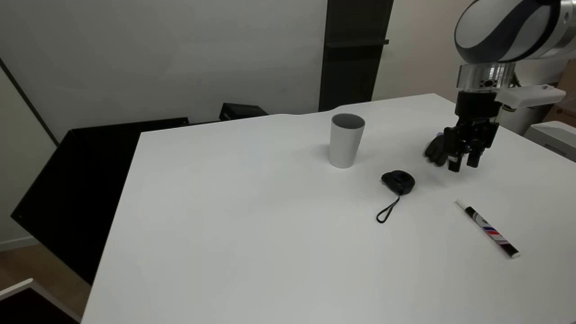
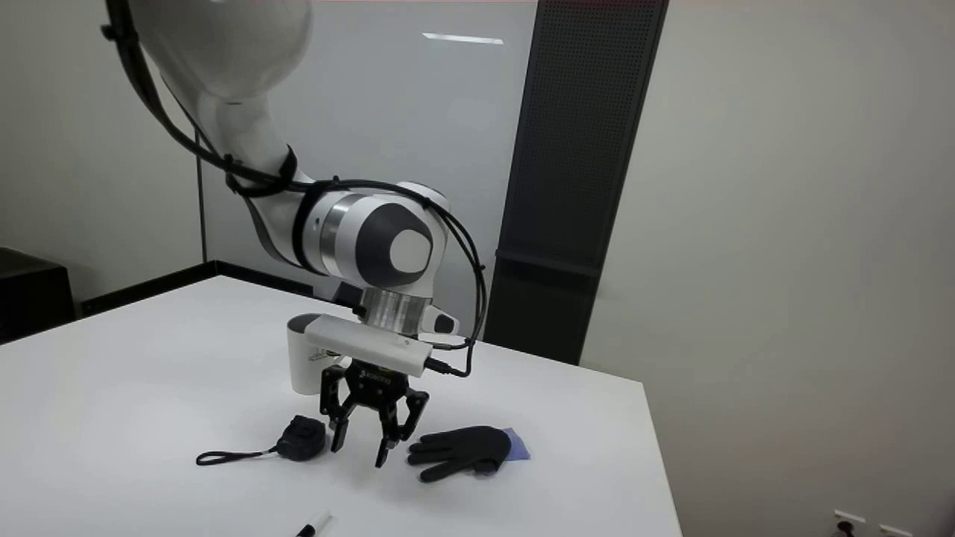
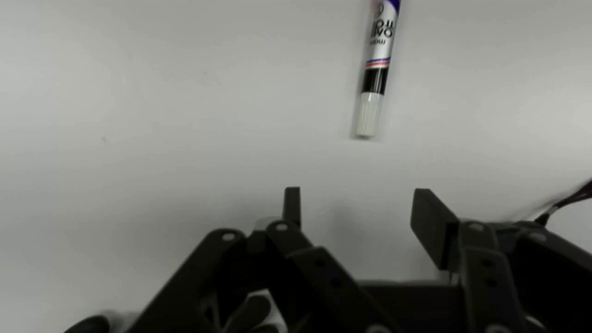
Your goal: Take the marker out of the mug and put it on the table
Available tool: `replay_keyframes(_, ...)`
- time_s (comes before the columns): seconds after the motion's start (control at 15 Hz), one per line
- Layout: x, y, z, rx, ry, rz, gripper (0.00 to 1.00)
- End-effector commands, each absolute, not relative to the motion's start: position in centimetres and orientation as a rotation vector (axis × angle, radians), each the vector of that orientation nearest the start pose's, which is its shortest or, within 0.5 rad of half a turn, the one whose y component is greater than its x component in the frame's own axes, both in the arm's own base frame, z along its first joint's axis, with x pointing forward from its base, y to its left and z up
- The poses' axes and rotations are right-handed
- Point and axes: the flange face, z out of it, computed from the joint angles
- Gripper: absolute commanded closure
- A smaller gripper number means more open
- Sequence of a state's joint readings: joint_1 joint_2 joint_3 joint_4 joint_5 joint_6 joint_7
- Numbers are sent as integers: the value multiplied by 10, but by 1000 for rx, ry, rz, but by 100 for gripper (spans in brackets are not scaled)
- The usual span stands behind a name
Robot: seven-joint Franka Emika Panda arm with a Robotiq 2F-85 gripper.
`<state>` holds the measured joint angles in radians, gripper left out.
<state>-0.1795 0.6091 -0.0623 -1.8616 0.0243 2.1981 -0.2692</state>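
The marker lies flat on the white table, its black and white body with red and blue stripes. Only its pale cap end shows in an exterior view, and part of it shows ahead of the fingers in the wrist view. The light grey mug stands upright, with nothing sticking out of its rim; it is partly behind the wrist camera in an exterior view. My gripper is open and empty above the table, apart from marker and mug; its spread fingers show in the wrist view.
A black tape measure with a cord loop lies between mug and marker; the cord also shows in the wrist view. A black glove with a blue patch lies beside my gripper. The table's far edge runs behind the mug.
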Motion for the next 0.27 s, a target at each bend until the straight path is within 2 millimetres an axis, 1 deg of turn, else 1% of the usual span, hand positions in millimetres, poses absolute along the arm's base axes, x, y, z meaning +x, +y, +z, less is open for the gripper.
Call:
replay_keyframes(0.0, 579, -122, 197, -3172, -12, 142, 3)
replay_keyframes(0.07, 593, -133, 180, -3125, -42, 247, 20)
replay_keyframes(0.2, 589, -122, 187, -3148, -51, 170, 9)
